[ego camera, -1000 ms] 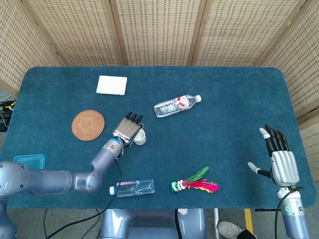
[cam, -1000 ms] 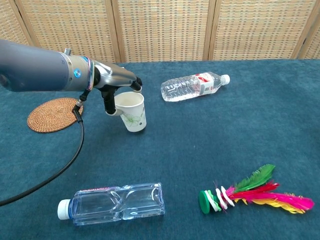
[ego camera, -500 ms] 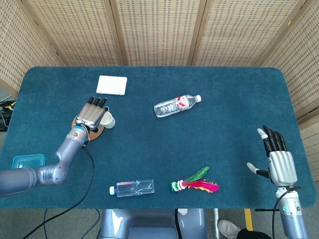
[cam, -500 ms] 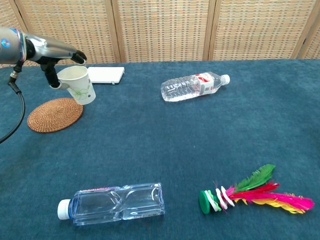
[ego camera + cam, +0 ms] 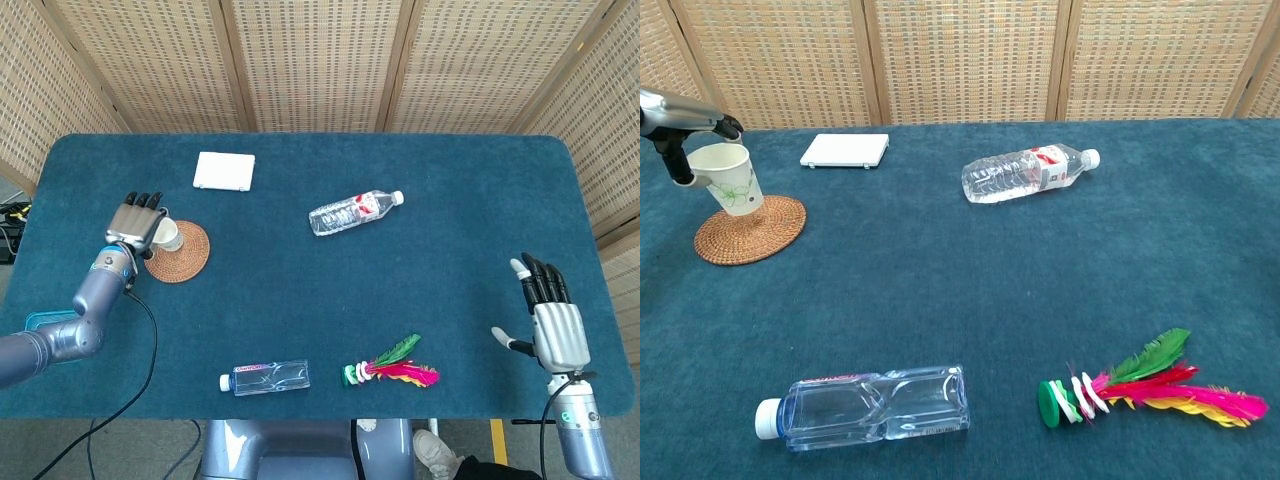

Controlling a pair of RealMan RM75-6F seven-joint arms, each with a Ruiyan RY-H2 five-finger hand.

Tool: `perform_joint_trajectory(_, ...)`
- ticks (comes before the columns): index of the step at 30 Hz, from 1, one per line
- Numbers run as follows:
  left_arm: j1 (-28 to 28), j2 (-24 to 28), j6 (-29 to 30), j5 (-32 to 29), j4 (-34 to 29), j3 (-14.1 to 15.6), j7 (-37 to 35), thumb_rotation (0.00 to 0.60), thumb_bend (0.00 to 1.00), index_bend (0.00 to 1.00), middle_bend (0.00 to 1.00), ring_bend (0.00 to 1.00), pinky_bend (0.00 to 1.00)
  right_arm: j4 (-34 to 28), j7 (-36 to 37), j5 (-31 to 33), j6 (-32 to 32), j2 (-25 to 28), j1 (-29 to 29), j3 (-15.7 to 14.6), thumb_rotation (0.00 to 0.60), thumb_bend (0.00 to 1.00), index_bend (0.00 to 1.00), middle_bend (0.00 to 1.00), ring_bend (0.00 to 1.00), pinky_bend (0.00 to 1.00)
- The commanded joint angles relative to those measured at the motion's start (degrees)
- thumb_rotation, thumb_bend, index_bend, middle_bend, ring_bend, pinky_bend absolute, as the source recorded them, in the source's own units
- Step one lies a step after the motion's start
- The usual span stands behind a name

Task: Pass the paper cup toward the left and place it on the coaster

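The counter (image 5: pixel 470 190) is wearing a dark teal carpet-like cover, and woven wicker screens (image 5: pixel 310 60) are standing behind it and along both sides. The left robot hand (image 5: pixel 138 222) is gripping the paper cup (image 5: pixel 728 180) from above, fingers wrapped over the rim, and is holding it over the left part of the round woven coaster (image 5: pixel 750 229); in the chest view the cup base is sitting at or just above the coaster's far-left area, slightly tilted, and contact cannot be confirmed. Compared with half a second ago, the cup is sitting further left and lower: then it was hanging above the coaster's right edge, near the white flat box (image 5: pixel 224 171); now it is lying well apart from that box. A second ago the cup was being carried mid-counter, right of the coaster. The right robot hand (image 5: pixel 548 322) is hanging at the counter's right edge, fingers spread and holding nothing, shifted only slightly lower than before. Other items are lying unchanged: a labelled water bottle (image 5: pixel 355 212) on its side near the counter's middle, a square clear bottle (image 5: pixel 266 377) on its side near the front edge, a feathered shuttlecock (image 5: pixel 392 371) just right of it, and a teal lidded container (image 5: pixel 50 322) at the front-left edge beside the left arm. Nothing is lying between cup and coaster.
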Motion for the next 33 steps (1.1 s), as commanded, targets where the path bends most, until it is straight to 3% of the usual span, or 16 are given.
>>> perform_joint_trajectory(1,0.6,-0.9,-0.9,0.6,1.3,0.1,-0.3,0.600,0.41,0.27,0.00,0.00,0.00,0.0,-0.1,0.1,-0.1,0.0,0.0,0.0,0.600,0.08,0.00,0.00,0.00,0.00)
perform_joint_trajectory(9,1.0,-2.9,-1.7,0.6,3.5,0.0,0.0,0.600,0.41,0.25,0.00,0.00,0.00,0.0,0.0,0.3,-0.4,-0.1,-0.1,0.2,0.600,0.08,0.00,0.00,0.00,0.00)
perform_joint_trajectory(12,1.1,-3.4,-1.5,0.6,4.2,-0.1,0.4,0.600,0.39,0.15,0.00,0.00,0.00,0.0,0.2,0.4,-0.4,0.0,-0.1,0.3,0.600,0.08,0.00,0.00,0.00,0.00)
perform_joint_trajectory(16,1.2,-3.5,-1.3,0.5,4.1,-0.3,0.9,0.600,0.27,0.01,0.00,0.00,0.00,0.1,0.4,0.4,-0.3,0.0,-0.2,0.4,0.600,0.08,0.00,0.00,0.00,0.00)
perform_joint_trajectory(25,1.8,-2.9,-0.6,0.1,3.2,-0.9,0.8,0.600,0.18,0.00,0.00,0.00,0.00,-0.1,0.4,0.2,-0.4,-0.1,-0.2,0.4,0.600,0.08,0.00,0.00,0.00,0.00)
perform_joint_trajectory(33,5.0,1.1,4.0,5.6,-2.5,-4.6,-5.4,0.600,0.17,0.00,0.00,0.00,0.00,-0.3,0.1,-0.2,-0.3,-0.1,-0.2,0.4,0.600,0.08,0.00,0.00,0.00,0.00)
